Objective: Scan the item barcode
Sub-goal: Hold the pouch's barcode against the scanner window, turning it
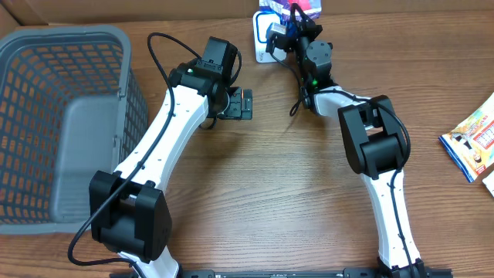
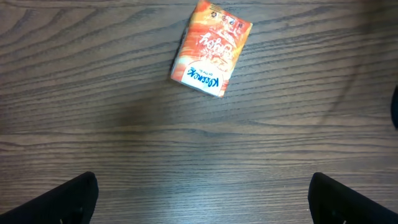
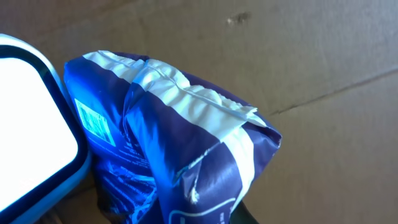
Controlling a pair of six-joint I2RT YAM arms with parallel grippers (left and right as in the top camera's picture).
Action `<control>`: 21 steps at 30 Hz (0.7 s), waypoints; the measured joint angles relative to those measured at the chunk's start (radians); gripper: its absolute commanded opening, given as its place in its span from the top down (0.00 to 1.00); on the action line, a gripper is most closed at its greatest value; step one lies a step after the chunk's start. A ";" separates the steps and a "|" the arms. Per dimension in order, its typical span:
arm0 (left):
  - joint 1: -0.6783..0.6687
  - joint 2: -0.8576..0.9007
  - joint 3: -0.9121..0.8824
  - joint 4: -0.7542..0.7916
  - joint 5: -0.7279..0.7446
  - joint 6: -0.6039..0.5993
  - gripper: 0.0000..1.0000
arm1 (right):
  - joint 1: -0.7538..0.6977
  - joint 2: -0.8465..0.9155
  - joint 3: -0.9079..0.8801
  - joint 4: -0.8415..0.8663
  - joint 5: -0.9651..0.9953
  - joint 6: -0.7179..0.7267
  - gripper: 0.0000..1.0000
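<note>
While right gripper [image 1: 287, 35] clamps blue bag [image 3: 180, 149] beside far scanner [image 3: 31, 137] | step: presenting item; next: turn bag until scanner reads it | left gripper [image 1: 238, 104] fully open, empty

A grey basket [image 1: 69, 116] stands at the desk's [image 1: 270, 193] left edge. A colourful packet [image 1: 471, 143] lies at the right edge. An orange box [image 2: 211, 48] lies flat on the wood.
</note>
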 measured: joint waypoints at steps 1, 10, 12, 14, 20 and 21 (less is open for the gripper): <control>0.000 0.000 0.000 0.000 0.000 0.000 0.00 | 0.004 0.000 0.000 -0.001 0.008 -0.005 0.96; 0.000 0.000 0.000 0.000 0.000 0.000 0.00 | 0.043 0.000 0.002 -0.047 0.105 -0.029 0.96; 0.000 0.000 0.000 0.000 0.000 0.000 0.00 | 0.044 0.000 0.002 -0.047 0.111 -0.029 0.96; 0.000 0.000 0.000 0.000 0.000 0.000 0.00 | 0.045 0.000 0.002 -0.051 0.117 -0.027 0.96; 0.000 0.000 0.000 0.001 0.000 0.000 0.00 | 0.044 -0.005 0.002 -0.131 0.128 -0.005 0.96; 0.000 0.000 0.000 0.005 0.000 0.000 0.00 | 0.044 -0.008 0.002 -0.152 0.128 -0.003 0.96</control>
